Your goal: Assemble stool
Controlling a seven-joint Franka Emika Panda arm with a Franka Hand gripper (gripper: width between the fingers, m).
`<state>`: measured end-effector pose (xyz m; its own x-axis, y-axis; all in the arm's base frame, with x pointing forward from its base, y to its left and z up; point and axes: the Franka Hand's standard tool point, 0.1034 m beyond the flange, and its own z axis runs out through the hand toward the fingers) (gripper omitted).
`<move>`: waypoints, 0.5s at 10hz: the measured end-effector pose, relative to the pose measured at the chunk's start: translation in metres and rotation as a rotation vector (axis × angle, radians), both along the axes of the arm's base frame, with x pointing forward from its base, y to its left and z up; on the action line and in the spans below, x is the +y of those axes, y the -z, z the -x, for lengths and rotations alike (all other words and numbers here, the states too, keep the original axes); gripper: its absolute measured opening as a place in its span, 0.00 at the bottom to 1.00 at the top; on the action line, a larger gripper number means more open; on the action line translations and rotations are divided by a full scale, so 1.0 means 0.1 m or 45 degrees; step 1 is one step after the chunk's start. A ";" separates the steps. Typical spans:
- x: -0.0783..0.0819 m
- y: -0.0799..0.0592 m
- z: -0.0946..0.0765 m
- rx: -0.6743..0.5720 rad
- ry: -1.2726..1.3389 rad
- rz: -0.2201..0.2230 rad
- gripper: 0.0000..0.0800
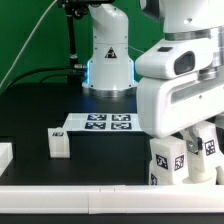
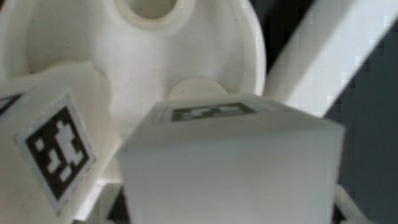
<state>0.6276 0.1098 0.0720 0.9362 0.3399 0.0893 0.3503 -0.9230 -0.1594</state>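
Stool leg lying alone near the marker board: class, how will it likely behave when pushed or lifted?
The stool leg looks blocky with flat faces, so it would probably slide, not roll. Its squat shape suggests it is unlikely to tip. It appears to be hard white plastic, so likely stiff and fairly light.

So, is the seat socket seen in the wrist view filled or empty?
Empty: the socket in the seat disc is an open hollow with nothing seated inside.

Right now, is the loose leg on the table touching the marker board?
Cannot tell. In the exterior view the loose leg sits at the marker board's corner with no clear gap, yet no plain contact; the wrist view misses both.
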 end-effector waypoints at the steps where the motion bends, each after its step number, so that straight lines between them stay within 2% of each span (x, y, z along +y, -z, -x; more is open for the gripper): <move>1: 0.02 0.00 -0.01 0.003 0.118 -0.014 0.42; 2: 0.03 0.00 -0.02 0.012 0.229 -0.027 0.42; 3: 0.01 0.00 -0.04 0.027 0.385 -0.072 0.42; 5: 0.00 0.00 -0.04 0.049 0.499 -0.076 0.42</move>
